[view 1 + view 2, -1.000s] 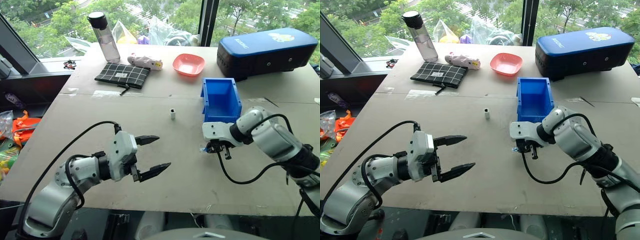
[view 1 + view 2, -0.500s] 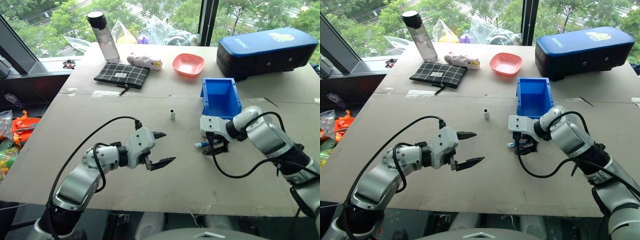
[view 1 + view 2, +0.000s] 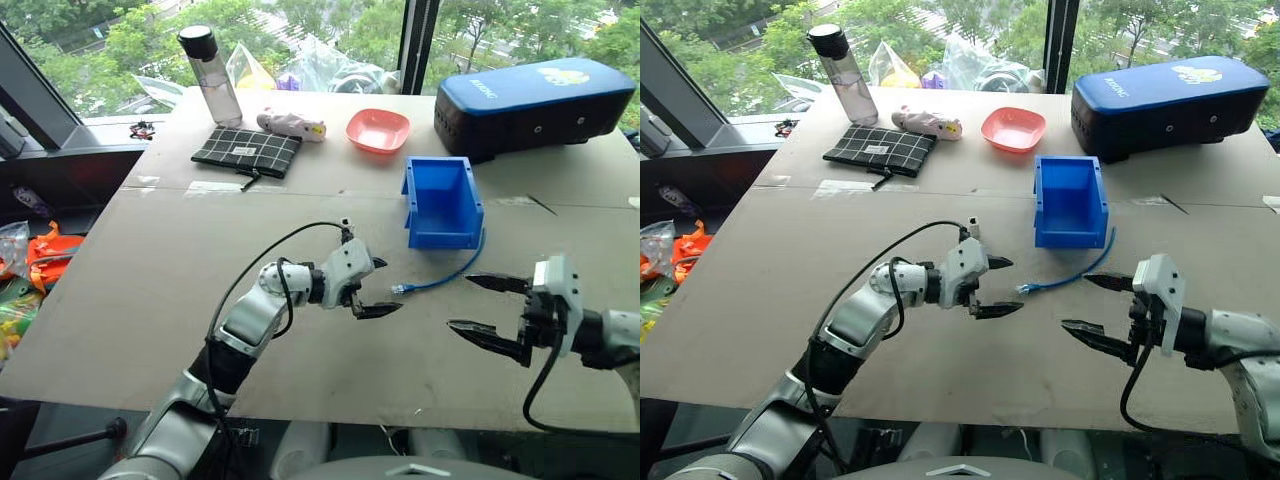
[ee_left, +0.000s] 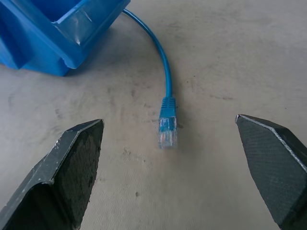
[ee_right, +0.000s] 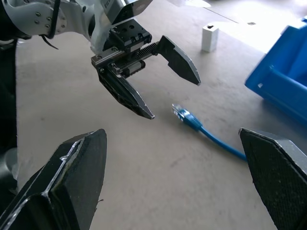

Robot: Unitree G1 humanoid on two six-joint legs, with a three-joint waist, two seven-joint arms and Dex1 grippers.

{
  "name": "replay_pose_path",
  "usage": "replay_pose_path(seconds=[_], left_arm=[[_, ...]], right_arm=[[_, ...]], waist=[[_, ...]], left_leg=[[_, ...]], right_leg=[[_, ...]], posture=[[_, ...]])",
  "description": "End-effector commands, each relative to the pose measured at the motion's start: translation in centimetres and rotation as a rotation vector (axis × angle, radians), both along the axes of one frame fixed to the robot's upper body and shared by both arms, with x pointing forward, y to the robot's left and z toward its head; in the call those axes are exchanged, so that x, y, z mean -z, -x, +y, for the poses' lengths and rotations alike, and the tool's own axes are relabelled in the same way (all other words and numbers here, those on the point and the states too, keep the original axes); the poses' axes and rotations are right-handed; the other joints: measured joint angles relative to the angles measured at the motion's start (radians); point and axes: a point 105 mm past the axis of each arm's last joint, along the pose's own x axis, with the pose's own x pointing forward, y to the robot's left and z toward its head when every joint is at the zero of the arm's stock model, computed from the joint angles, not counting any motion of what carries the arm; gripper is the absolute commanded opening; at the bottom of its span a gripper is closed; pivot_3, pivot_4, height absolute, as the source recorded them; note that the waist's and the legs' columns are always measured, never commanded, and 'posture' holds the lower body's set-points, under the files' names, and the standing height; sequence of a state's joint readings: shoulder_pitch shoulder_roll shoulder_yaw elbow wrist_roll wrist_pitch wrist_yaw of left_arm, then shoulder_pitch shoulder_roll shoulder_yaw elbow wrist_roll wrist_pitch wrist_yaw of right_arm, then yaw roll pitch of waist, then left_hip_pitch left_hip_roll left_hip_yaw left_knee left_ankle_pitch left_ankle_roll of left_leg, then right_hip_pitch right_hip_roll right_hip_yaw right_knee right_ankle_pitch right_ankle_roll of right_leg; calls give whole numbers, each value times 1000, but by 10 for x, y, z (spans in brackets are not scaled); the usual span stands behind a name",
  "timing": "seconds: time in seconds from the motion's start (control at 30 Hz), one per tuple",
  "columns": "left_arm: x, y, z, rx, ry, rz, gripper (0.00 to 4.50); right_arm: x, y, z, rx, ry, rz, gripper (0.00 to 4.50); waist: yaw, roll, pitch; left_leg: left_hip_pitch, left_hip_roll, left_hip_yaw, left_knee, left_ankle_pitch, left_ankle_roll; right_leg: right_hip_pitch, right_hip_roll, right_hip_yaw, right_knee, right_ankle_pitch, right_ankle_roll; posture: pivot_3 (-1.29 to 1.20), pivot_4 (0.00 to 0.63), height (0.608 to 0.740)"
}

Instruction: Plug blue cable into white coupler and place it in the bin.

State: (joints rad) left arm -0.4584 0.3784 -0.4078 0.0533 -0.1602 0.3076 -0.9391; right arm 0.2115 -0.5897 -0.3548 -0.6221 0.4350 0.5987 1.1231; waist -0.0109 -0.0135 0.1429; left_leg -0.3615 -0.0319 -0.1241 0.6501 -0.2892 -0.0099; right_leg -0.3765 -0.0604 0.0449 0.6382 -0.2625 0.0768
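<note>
1. Head views: blue cable [image 3: 445,277] lying loose on the desk [image 3: 150,300], its clear plug end pointing toward the left pincer [image 3: 381,288], its far end curling round the corner of the blue bin [image 3: 441,203]. Left pincer spread wide and empty, tips just short of the plug, apparently lined up to take that end. Right pincer [image 3: 487,308] also wide open and empty, one fingertip close beside the cable on the near side of the desk, leaving the approach free. White coupler [image 3: 973,223] upright on the desk just behind the left wrist, untouched and not yet joined to anything. Bin empty, so plugging and placing both judged still to come. Pink bowl [image 3: 377,129], checked pouch [image 3: 246,151], water bottle [image 3: 209,76] and dark-blue case [image 3: 534,102] parked along the far edge, out of the work area.

2. Left wrist view: plug [image 4: 167,130] flat on the desk between the two black fingers [image 4: 72,175], neither touching it; bin corner close beside the cable's bend.

3. Right wrist view: left pincer seen from the front, jaws gaping beside the plug; coupler standing beyond it, near the bin.
</note>
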Motion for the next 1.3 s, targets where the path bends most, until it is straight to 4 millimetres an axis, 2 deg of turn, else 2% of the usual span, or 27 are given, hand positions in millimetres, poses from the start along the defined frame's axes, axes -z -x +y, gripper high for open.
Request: replay_pose_path(seconds=[0.03, 0.2, 0.23, 0.3, 0.37, 0.4, 0.43, 0.47, 0.5, 0.57, 0.7, 0.8, 0.9, 1.0, 1.17, 1.3], left_arm=[[0, -9, -6, 5, -29, -48, 4500], [10, -16, -8, 15, -73, -62, 4500], [12, -14, -9, 33, -74, -54, 4084], [15, -9, -11, 68, -79, -47, 3590], [19, -3, -11, 102, -93, -42, 2464], [21, -2, -11, 109, -96, -38, 2105], [22, -1, -11, 113, -98, -32, 1566], [22, 0, -10, 116, -98, -29, 1459], [23, 1, -10, 117, -98, -28, 848], [23, 2, -9, 116, -93, -21, 6], [18, 2, -8, 113, -69, -16, 6], [-10, 4, -11, 134, 63, 24, 6], [-57, 17, -12, 190, 293, 251, 6], [-88, 22, -7, 216, 415, 406, 6], [-113, 25, -4, 225, 518, 533, 6], [-119, 31, -4, 236, 536, 588, 6]], right_arm=[[-7, 11, -9, 61, 35, -87, 4446], [-6, 22, -11, 119, 23, -85, 4446], [-6, 23, -11, 129, 21, -86, 4500], [-4, 24, -11, 147, 20, -84, 4500], [-2, 26, -11, 164, 13, -71, 4500], [0, 28, -10, 166, 7, -60, 4500], [1, 29, -8, 167, 3, -52, 4500], [2, 30, -6, 168, -2, -47, 4500], [4, 32, -4, 167, -10, -39, 4500], [6, 34, 1, 170, -30, -27, 4500], [14, 34, 8, 196, -60, -7, 4500], [17, 31, 18, 254, -221, 73, 4500], [6, 23, 34, 300, -495, 163, 4500], [-9, 15, 46, 301, -707, 204, 4500], [-30, 3, 55, 289, -897, 205, 4500], [-49, -3, 60, 254, -1034, 203, 4500]], waist=[[1, 0, 0], [-1, 0, 0], [0, 0, 0], [1, -1, -1], [2, -1, -1], [2, -1, -1], [2, -1, -1], [2, -1, -1], [2, -1, -1], [1, -1, -2], [0, -1, -2], [0, -1, -2], [-2, -1, -1], [-3, 0, -1], [-5, 1, -1], [-5, 1, -1]], left_leg=[[0, 0, 0, 0, 0, 0], [0, 0, 1, 1, 0, 0], [0, 0, 0, 1, 0, 0], [0, 0, 0, 1, 0, 0], [0, 0, 0, 1, 0, 0], [0, -1, 0, 1, 0, 0], [0, -1, 0, 1, 0, 0], [0, 0, 0, 1, 0, 0], [0, 0, 0, 1, 0, 0], [0, 0, 0, 1, 0, 0], [0, 0, 0, 1, 0, 0], [0, 0, -1, 1, 0, 0], [-1, 2, -6, 1, 0, 0], [0, 2, -8, 1, 0, 0], [0, 0, -9, 1, 0, 0], [0, 0, -9, 1, 0, 0]], right_leg=[[0, 0, 0, 1, 0, 0], [0, 0, 1, 1, 0, 0], [0, 0, 0, 1, 0, 0], [0, 0, 0, 1, 0, 0], [0, 0, 0, 1, -1, 1], [0, -1, 0, 1, -1, 1], [0, -1, 0, 1, -1, 1], [0, -1, 0, 1, -1, 1], [0, -1, 0, 1, -1, 1], [0, -1, 0, 1, -1, 1], [0, -1, 0, 1, -1, 1], [0, 0, 0, 1, -1, 1], [-1, -1, 0, 2, -1, 1], [0, -2, -1, 3, -1, 1], [0, -1, -1, 3, -2, 2], [-1, -1, -1, 3, -2, 2]], posture=[[0, 150, 736], [0, 150, 736], [0, 150, 736], [0, 150, 736], [0, 150, 736], [0, 150, 736], [0, 150, 736], [0, 150, 736], [0, 150, 736], [0, 150, 736], [0, 150, 736], [0, 150, 736], [0, 150, 736], [0, 150, 736], [0, 150, 736], [0, 150, 736]])
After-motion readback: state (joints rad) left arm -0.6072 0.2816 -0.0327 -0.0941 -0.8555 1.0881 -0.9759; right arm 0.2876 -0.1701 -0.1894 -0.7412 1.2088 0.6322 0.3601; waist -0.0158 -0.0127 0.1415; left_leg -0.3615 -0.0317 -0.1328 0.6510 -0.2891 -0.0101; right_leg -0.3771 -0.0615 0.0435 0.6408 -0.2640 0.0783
